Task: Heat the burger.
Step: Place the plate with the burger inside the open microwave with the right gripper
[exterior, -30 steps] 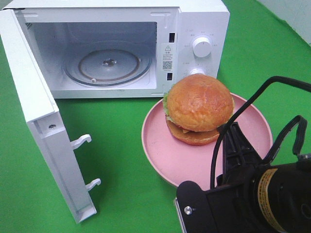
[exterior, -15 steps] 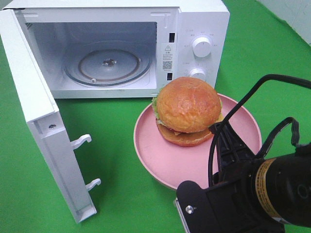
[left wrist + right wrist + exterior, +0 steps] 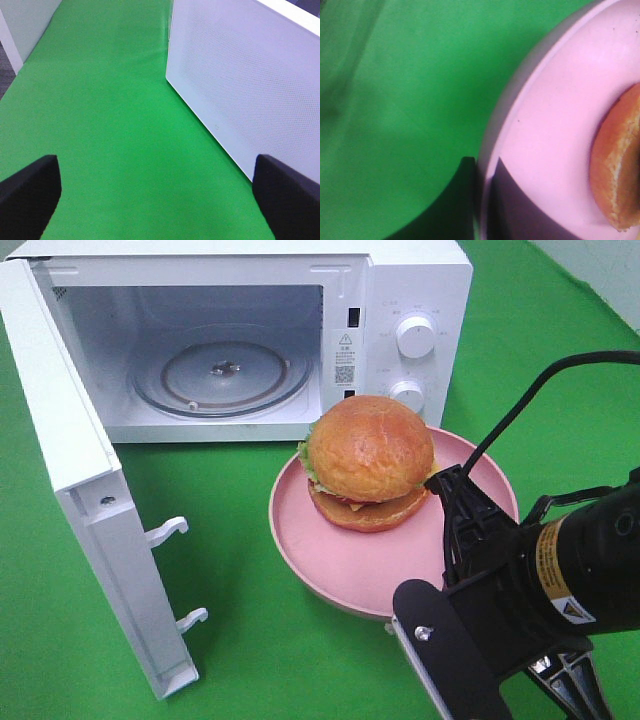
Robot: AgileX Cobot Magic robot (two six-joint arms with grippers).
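Note:
The burger (image 3: 368, 460), with a glossy orange-brown bun and green lettuce at its edge, sits on a pink plate (image 3: 335, 560) in front of the open microwave (image 3: 400, 300). Its bun edge (image 3: 615, 175) also shows in the right wrist view. My right gripper (image 3: 481, 210) is shut on the plate's near rim (image 3: 520, 125), one finger above it and one below. The right arm (image 3: 520, 590) covers that grip in the high view. My left gripper (image 3: 155, 195) hangs open over the green cloth beside the microwave door (image 3: 245, 90), holding nothing.
The microwave door (image 3: 90, 490) stands swung out to the left, its latch hooks (image 3: 170, 530) pointing right. A glass turntable (image 3: 220, 375) lies inside the cavity. Two knobs (image 3: 415, 337) sit on the panel just behind the burger. Green cloth (image 3: 240, 540) covers the table.
The plate with the burger has moved left, closer to the microwave opening, carried by my right gripper. The right arm has shifted and turned with it. The left gripper has not changed.

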